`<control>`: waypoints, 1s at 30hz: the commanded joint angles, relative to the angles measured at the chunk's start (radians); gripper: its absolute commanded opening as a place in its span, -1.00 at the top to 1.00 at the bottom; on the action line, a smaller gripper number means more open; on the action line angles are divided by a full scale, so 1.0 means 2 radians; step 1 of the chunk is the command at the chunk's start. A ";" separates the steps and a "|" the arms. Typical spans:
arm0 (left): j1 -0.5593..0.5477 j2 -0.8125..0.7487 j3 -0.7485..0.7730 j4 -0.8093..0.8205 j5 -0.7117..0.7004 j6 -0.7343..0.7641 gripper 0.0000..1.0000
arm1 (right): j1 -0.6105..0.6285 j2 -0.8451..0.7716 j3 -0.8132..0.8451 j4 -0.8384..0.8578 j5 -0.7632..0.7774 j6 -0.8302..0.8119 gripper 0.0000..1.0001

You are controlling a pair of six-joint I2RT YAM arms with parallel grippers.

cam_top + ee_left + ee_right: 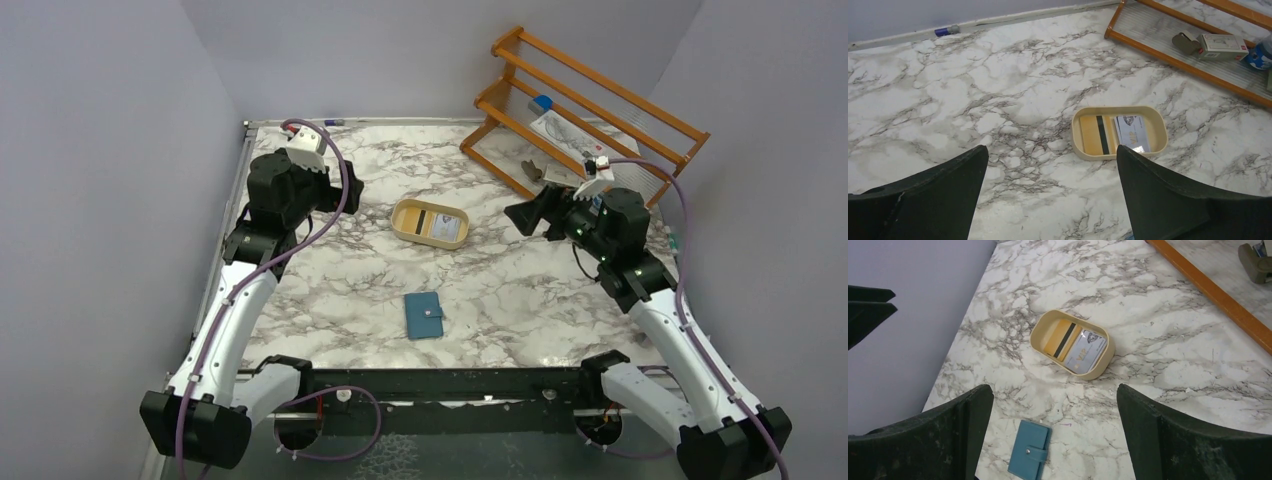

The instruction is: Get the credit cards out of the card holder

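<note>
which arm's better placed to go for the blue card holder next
Probably the right. The card holder lies closed in the wrist view of the right gripper, seen between its open jaws. The left gripper, also open, faces the tan dish, and its view misses the holder.

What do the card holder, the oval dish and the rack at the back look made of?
The card holder looks like leather or faux leather: matte teal, soft folded edges, small silvery snap. The dish seems to be moulded plastic, possibly ceramic: smooth uniform tan, with a rounded wall. The rack looks like wood: orange-brown straight rails, slight sheen.
</note>
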 commanded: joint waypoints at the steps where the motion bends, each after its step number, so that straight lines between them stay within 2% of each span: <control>1: 0.002 -0.006 0.024 -0.018 0.029 -0.010 -0.98 | -0.001 0.002 -0.023 -0.002 0.037 0.024 -1.00; 3: 0.002 -0.010 0.021 -0.023 0.030 -0.012 -0.98 | -0.002 0.013 -0.045 -0.011 0.055 0.053 -1.00; 5: 0.002 -0.009 0.019 -0.024 0.034 -0.016 -0.98 | 0.001 0.050 -0.046 -0.004 -0.025 0.019 -0.81; 6: 0.003 -0.009 0.019 -0.025 0.037 -0.020 -0.98 | 0.016 0.083 -0.023 -0.036 -0.033 0.017 -0.80; 7: 0.003 -0.007 0.019 -0.026 0.041 -0.024 -0.98 | 0.052 0.111 0.002 -0.072 0.002 0.012 -0.80; 9: 0.006 -0.003 0.017 -0.028 0.055 -0.034 -0.98 | 0.178 0.138 0.034 -0.104 0.150 -0.009 -0.82; 10: 0.007 0.000 0.015 -0.029 0.059 -0.039 -0.98 | 0.237 0.146 0.042 -0.104 0.198 -0.014 -0.82; 12: 0.010 0.006 0.009 -0.033 0.062 -0.047 -0.98 | 0.299 0.174 0.058 -0.118 0.218 -0.013 -0.81; 15: 0.014 0.010 0.002 -0.042 0.057 -0.065 -0.98 | 0.359 0.218 0.061 -0.124 0.235 -0.024 -0.79; 18: 0.015 0.006 -0.009 -0.052 0.055 -0.089 -0.98 | 0.405 0.251 0.051 -0.101 0.223 -0.050 -0.74; 22: 0.014 -0.009 -0.032 -0.063 0.064 -0.108 -0.98 | 0.445 0.307 0.063 -0.106 0.252 -0.072 -0.69; 30: 0.015 -0.022 -0.059 -0.070 0.074 -0.120 -0.98 | 0.452 0.364 0.064 -0.067 0.275 -0.081 -0.48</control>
